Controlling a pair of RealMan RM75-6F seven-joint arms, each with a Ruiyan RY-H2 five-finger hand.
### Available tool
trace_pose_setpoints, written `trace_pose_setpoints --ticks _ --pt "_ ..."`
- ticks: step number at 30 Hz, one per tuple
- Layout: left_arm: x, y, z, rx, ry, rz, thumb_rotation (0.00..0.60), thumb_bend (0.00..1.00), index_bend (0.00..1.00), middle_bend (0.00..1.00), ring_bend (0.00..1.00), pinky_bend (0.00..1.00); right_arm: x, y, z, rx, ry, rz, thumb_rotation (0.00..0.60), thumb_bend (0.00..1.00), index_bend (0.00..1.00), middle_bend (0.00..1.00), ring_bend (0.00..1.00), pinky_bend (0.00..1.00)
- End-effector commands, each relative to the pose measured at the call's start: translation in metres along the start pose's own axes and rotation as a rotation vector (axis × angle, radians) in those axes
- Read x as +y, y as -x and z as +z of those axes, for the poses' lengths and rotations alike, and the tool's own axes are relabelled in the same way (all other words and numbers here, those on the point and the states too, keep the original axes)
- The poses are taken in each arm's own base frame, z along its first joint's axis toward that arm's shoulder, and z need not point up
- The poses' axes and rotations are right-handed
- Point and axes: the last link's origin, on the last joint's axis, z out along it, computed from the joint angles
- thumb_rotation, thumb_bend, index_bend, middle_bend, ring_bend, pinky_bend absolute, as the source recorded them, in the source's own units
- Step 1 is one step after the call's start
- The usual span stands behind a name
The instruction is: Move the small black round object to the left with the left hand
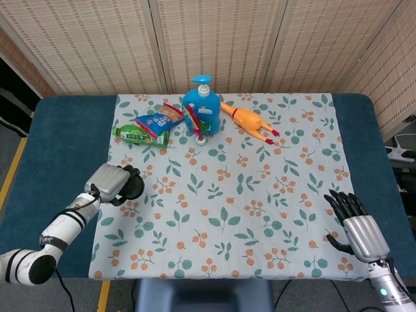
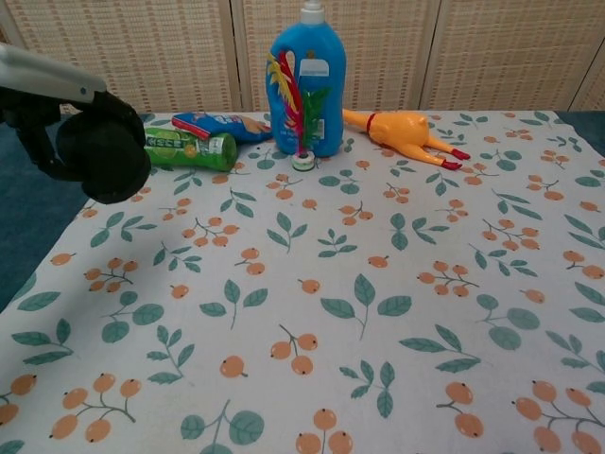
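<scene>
Woven beige wall panels stand behind a blue table draped with a floral-and-fruit tablecloth.

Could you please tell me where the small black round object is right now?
The small black round object is held in the left hand near the floral tablecloth's left edge, in front of the lying green bottle.
</scene>
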Motion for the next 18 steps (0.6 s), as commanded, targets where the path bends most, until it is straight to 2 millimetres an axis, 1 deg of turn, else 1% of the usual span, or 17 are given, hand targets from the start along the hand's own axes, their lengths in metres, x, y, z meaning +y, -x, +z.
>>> trace_pose_setpoints --ticks 1,4,5,7,8,11,16,18 --pt "-0.013 0.016 0.014 -0.031 -0.031 -0.009 0.600 0.73 0.74 0.79 0.63 0.85 -0.001 0.000 0.001 0.001 -0.002 0.002 0.600 0.18 0.00 0.00 0.00 0.00" --pt "-0.008 -0.011 -0.004 0.063 -0.001 -0.022 0.600 0.73 0.74 0.79 0.63 0.85 -0.001 -0.001 0.000 0.004 -0.006 0.004 0.600 0.18 0.00 0.00 0.00 0.00" --pt "-0.006 -0.017 -0.008 0.086 0.009 -0.032 0.600 0.73 0.74 0.79 0.63 0.85 -0.001 -0.001 -0.001 0.004 -0.007 0.005 0.600 0.18 0.00 0.00 0.00 0.00" --pt "-0.001 -0.024 -0.017 0.110 0.037 -0.069 0.600 0.73 0.74 0.79 0.63 0.85 -0.002 -0.002 -0.003 0.003 -0.010 0.010 0.600 0.18 0.00 0.00 0.00 0.00" --pt "0.000 -0.022 -0.019 0.101 0.049 -0.082 0.600 0.73 0.74 0.79 0.63 0.85 -0.002 -0.002 -0.003 0.003 -0.011 0.012 0.600 0.18 0.00 0.00 0.00 0.00" --pt "-0.001 -0.003 -0.014 0.023 0.072 -0.091 0.600 0.72 0.74 0.79 0.63 0.85 -0.002 -0.003 -0.004 0.007 -0.013 0.013 0.600 0.18 0.00 0.00 0.00 0.00" --pt "-0.012 0.051 0.008 -0.124 0.063 -0.076 0.600 0.72 0.74 0.79 0.63 0.85 -0.002 -0.002 -0.005 0.000 -0.013 0.011 0.600 0.18 0.00 0.00 0.00 0.00" --pt "-0.017 0.063 0.017 -0.136 0.050 -0.054 0.600 0.72 0.74 0.79 0.63 0.85 -0.001 -0.002 -0.006 0.000 -0.008 0.008 0.600 0.18 0.00 0.00 0.00 0.00"
